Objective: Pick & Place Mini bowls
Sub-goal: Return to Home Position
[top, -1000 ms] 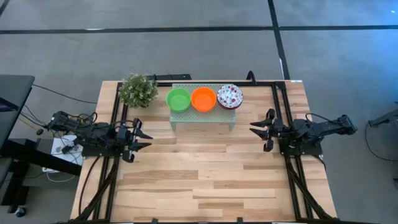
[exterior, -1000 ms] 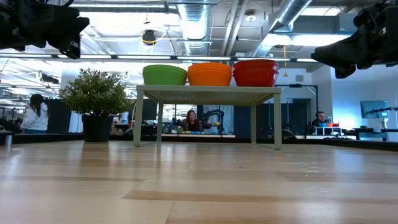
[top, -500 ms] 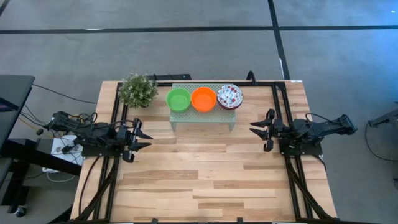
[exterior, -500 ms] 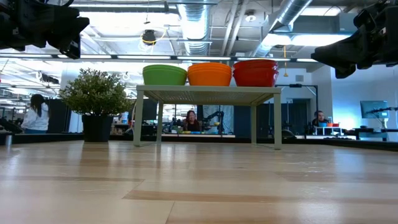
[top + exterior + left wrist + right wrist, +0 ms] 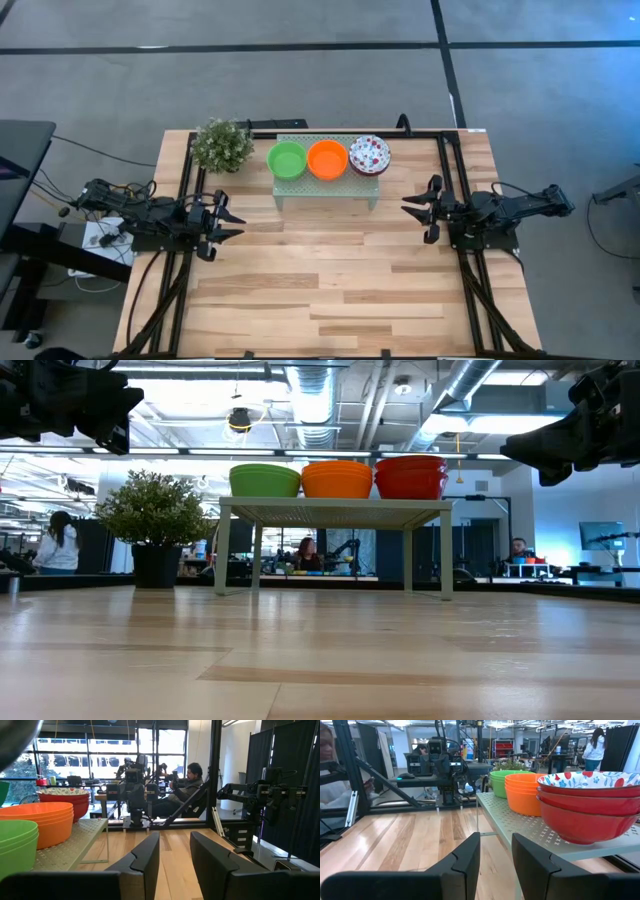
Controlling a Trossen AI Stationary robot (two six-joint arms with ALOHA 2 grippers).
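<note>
Got three stacks lined up on the stand (image 5: pixel 326 187) at the worktop's (image 5: pixel 330 290) back edge: green bowls (image 5: pixel 287 160) nearest the plant (image 5: pixel 222 145) by the back-left corner, orange bowls (image 5: pixel 327 159) in the middle, white bowls (image 5: pixel 369 155) with red outsides at the far end. Seeing the left gripper (image 5: pixel 174 836) by the left edge, fingers apart, holding nothing. Same deal with the right gripper (image 5: pixel 496 838) by the right edge: fingers apart, empty, well apart from the stand.

Three bowl stacks (image 5: pixel 327 159), one stand (image 5: pixel 300 186)
</note>
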